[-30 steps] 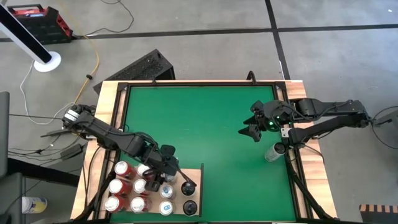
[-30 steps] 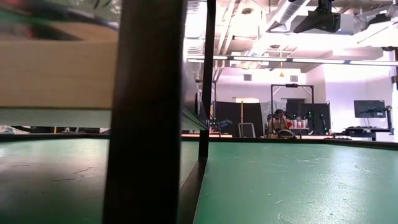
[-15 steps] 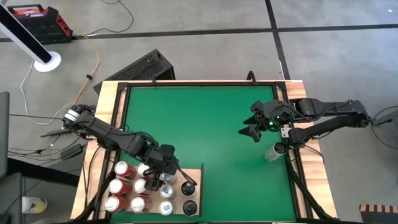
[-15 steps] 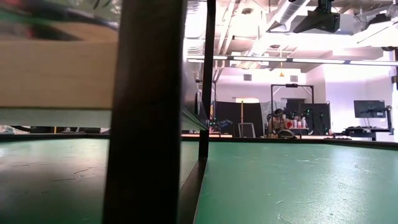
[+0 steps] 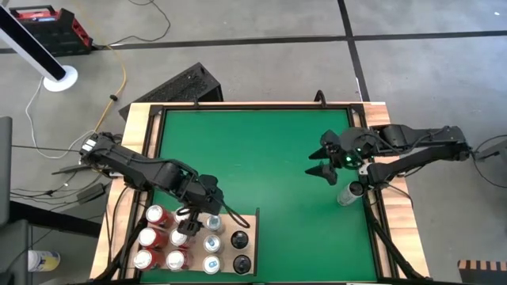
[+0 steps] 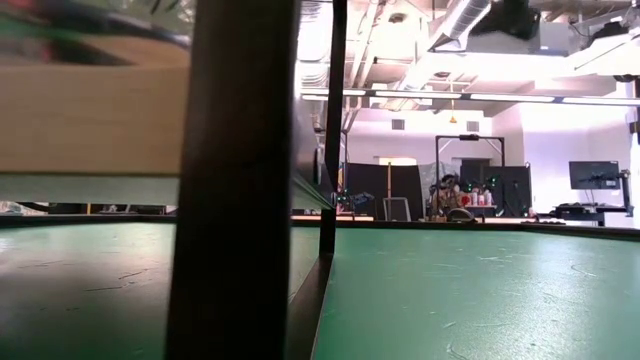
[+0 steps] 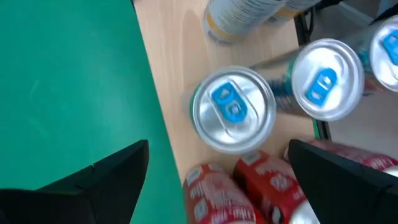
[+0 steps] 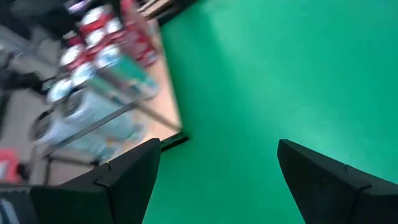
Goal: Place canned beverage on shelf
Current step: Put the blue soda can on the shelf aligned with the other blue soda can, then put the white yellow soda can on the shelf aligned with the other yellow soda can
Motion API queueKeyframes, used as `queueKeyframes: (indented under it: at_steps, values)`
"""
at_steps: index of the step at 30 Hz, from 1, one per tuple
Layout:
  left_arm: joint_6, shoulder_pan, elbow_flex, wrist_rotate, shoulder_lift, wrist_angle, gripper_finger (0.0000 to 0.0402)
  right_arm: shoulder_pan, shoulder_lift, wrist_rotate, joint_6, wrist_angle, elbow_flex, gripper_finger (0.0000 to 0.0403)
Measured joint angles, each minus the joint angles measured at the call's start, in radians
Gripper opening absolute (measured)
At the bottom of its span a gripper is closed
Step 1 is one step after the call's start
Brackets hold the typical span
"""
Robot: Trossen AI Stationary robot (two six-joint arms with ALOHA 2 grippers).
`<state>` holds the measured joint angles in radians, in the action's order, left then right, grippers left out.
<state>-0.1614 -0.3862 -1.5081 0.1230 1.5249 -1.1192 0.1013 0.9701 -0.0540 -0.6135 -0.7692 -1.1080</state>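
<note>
Cans crowd the shelf (image 5: pixel 252 237), the pale wooden board at the seven o'clock corner of the green desk (image 5: pixel 261 158): red-topped ones toward the outer side, silver ones with blue tabs beside them, two dark-topped ones at the board's inner edge. The left gripper (image 5: pixel 192 229) hangs just above the silver can (image 7: pixel 233 109) nearest the mat, its fingers spread fully and holding nothing; that can stands upright on the board with a second silver can (image 7: pixel 326 79) close beside it and red cans (image 7: pixel 267 183) touching or nearly touching it. The step in hand looks like release and retreat. To do it well, the left arm should lift straight up until the fingertips clear the can rims before swinging toward the mat, since any sideways drift could clip a neighbour and topple the tight row. The right gripper (image 5: pixel 321 162) waits wide open and empty over the mat at three o'clock, near a silver-white can (image 5: pixel 348 192) at the desk's edge.
</note>
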Motion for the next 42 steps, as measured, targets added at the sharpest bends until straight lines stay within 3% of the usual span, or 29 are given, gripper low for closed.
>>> queueKeyframes:
  at_steps: [4,8,15,22,31,42]
  values:
    - [0.002,0.000,-0.076,0.001,0.000,-0.101,0.0368,0.060,0.000,0.083,-0.014,-0.084,-0.045,0.0348]
    - [-0.003,0.000,-0.155,-0.044,-0.001,-0.201,0.0368,0.152,-0.001,0.110,-0.150,-0.265,-0.088,0.0348]
    - [0.108,0.015,-0.256,-0.297,-0.001,-0.241,0.0368,0.336,-0.001,0.110,-0.615,-0.563,-0.108,0.0348]
    - [0.249,0.116,-0.262,-0.311,-0.002,-0.205,0.0368,0.481,0.014,-0.014,-0.996,-0.805,-0.107,0.0348]
    - [0.330,0.235,-0.262,-0.210,-0.002,-0.165,0.0368,0.502,0.047,-0.048,-1.129,-0.802,-0.020,0.0348]
    - [0.342,0.257,-0.262,-0.168,-0.002,-0.166,0.0368,0.498,0.066,-0.025,-1.144,-0.801,0.060,0.0348]
